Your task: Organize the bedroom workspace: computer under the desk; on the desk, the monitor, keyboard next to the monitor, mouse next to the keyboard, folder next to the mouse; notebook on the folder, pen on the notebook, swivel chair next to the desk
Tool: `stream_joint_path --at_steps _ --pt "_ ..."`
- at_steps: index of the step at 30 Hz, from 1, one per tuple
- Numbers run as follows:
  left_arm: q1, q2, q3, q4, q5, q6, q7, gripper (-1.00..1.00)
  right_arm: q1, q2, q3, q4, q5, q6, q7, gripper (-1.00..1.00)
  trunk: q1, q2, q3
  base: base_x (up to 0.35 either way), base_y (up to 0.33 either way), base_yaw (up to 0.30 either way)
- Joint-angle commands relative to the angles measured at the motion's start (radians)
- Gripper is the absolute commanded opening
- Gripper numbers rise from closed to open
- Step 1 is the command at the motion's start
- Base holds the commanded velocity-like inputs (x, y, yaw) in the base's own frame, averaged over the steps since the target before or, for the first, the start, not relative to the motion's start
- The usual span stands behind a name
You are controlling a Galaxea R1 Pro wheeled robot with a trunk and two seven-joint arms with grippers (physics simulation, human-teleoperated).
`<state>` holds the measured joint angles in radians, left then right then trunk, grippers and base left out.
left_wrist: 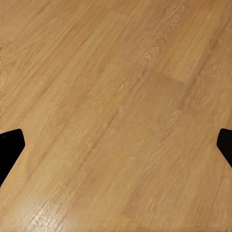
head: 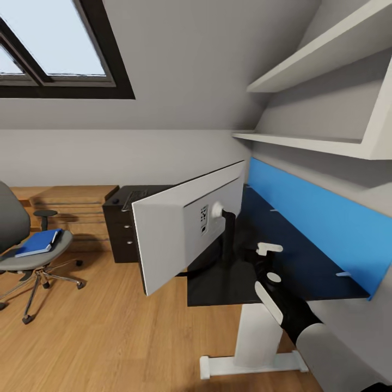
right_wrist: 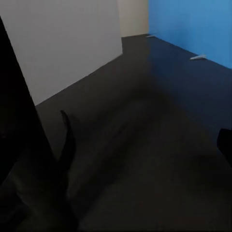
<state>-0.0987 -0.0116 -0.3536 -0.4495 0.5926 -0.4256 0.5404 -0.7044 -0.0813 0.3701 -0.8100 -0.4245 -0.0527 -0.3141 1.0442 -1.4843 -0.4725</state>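
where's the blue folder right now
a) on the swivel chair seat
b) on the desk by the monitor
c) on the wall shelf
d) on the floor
a: in the head view the blue folder lies on the seat of the swivel chair, away from the desk.
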Motion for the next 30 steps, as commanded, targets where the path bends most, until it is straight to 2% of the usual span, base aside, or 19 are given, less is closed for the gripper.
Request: stream_joint_path --at_steps 1,14,30 --pt "-0.001 0.001 -0.009 0.000 0.009 -0.005 0.006 1.00 -0.001 -0.001 0.008 0.001 -0.011 -0.006 -0.008 1.00 0.000 -0.001 -0.001 0.000 0.185 0.000" --pt "-0.001 0.000 -0.012 0.000 0.006 -0.008 0.005 1.00 0.000 0.009 0.012 0.003 -0.010 -0.007 -0.006 1.00 0.000 -0.001 -0.001 0.029 0.144 0.000" --pt "-0.001 0.001 -0.018 0.000 0.006 -0.010 0.004 1.00 0.000 0.009 0.010 0.009 0.011 -0.007 -0.006 1.00 0.000 -0.001 -0.001 0.100 0.023 0.000"
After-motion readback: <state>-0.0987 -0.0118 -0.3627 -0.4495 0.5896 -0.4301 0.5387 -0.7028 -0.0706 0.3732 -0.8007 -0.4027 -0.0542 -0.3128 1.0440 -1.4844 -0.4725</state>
